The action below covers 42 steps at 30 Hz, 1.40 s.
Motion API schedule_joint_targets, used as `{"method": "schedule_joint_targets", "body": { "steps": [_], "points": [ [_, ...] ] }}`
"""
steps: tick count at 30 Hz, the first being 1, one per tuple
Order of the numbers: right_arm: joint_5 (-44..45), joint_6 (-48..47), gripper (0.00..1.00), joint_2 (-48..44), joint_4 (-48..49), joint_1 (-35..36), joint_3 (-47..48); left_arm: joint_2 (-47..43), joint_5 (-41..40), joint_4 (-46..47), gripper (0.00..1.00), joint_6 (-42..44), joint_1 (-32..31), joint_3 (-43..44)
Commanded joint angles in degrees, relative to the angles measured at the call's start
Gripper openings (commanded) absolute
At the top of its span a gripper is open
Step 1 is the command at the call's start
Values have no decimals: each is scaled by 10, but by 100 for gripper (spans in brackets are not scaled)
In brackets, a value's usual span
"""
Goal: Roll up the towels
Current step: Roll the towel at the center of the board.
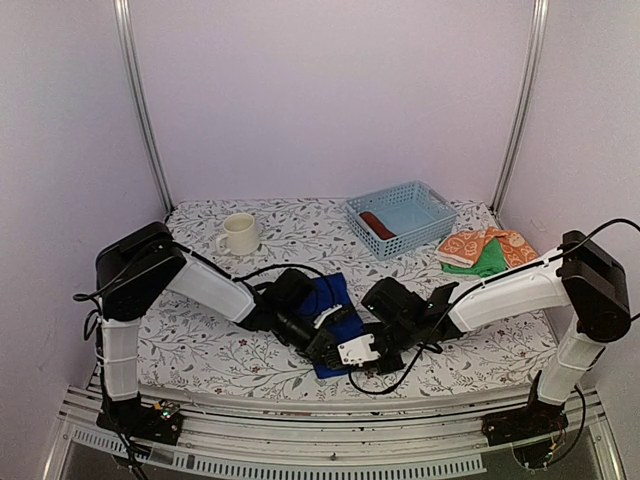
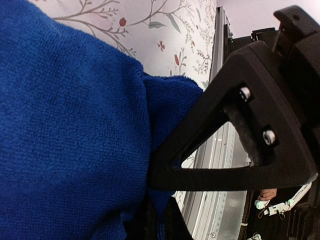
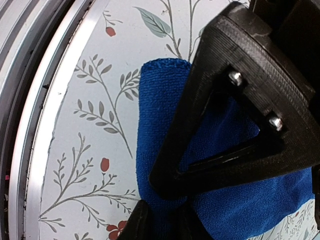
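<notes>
Aluminium rail (image 1: 300, 440) runs along the near edge where our two arms are bolted, and just beyond it begins the floral tablecloth (image 1: 200, 340). On the near middle of that cloth lies the blue towel (image 1: 328, 295), spread partly flat with its near edge bunched up, and both our arms reach inward and meet over it.

Our left gripper (image 2: 155, 200) has its jaws closed tight, with a fold of the blue fabric pinched between them. Our right gripper (image 3: 160, 200) sits at the towel's rounded corner close to the rail; its jaws stand narrow with the hem between them, but we cannot tell whether they actually clamp it.

Farther back on the left we see a cream mug (image 1: 240, 234) standing upright, well apart from the towel. At the back right is a pale blue lattice basket (image 1: 420, 188) with a rust-brown towel (image 1: 378, 224) lying rolled inside it. Just right of the basket, an orange patterned towel (image 1: 465, 245) rests partly over a green towel (image 1: 490, 262).
</notes>
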Motion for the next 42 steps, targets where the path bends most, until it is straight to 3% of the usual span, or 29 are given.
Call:
{"method": "schedule_joint_targets", "body": {
  "steps": [1,5,9,16,22,27,32,37,42],
  "points": [
    [12,0,20,25,-7,4,-5,10,-17,-57,0,18,8,-13],
    [-15,1,9,36,-48,3,8,-14,-32,-51,0,30,17,-32],
    [-111,26,5,45,-145,-1,49,-101,-91,-20,19,27,26,-89],
    [-303,47,4,108,-340,-57,155,-256,-226,-65,44,59,25,-151],
    [-430,-4,4,270,-568,-132,320,-436,-365,-71,40,114,-14,-215],
    [-420,13,4,371,-591,-157,382,-542,-471,-42,34,208,-102,-253],
    [-400,79,4,413,-561,-163,401,-506,-500,-42,37,266,-172,-233],
    [-396,106,4,409,-568,-162,431,-384,-565,-73,44,341,-245,-160],
    [-370,132,4,404,-574,-163,442,-244,-663,-118,48,382,-265,-69]
  ]
}}
